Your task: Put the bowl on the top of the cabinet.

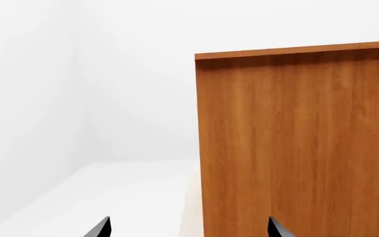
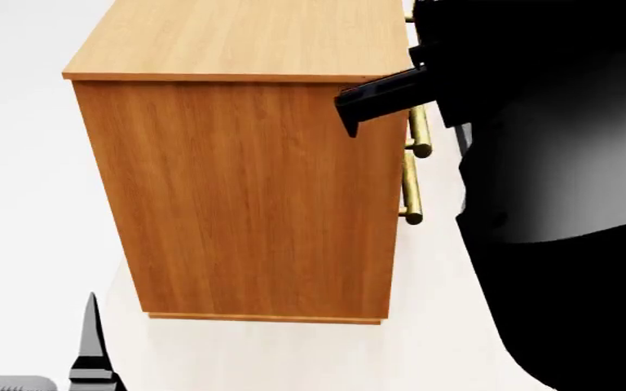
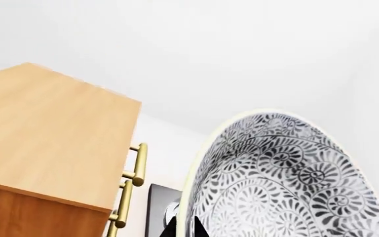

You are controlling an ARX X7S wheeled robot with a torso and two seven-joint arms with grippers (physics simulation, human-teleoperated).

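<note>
The bowl [image 3: 282,177] is empty inside and hangs in the air beside the cabinet [image 2: 248,187], on the side of its brass handles [image 3: 136,168], near the level of the bare top. The right gripper [image 3: 184,228] pinches the bowl rim. The left gripper [image 1: 188,228] is low beside the cabinet's side wall, fingers wide apart, holding nothing.

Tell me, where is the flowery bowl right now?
The bowl fills the right wrist view, held up at the right gripper, beside the cabinet and above its top, not yet on it.
</note>
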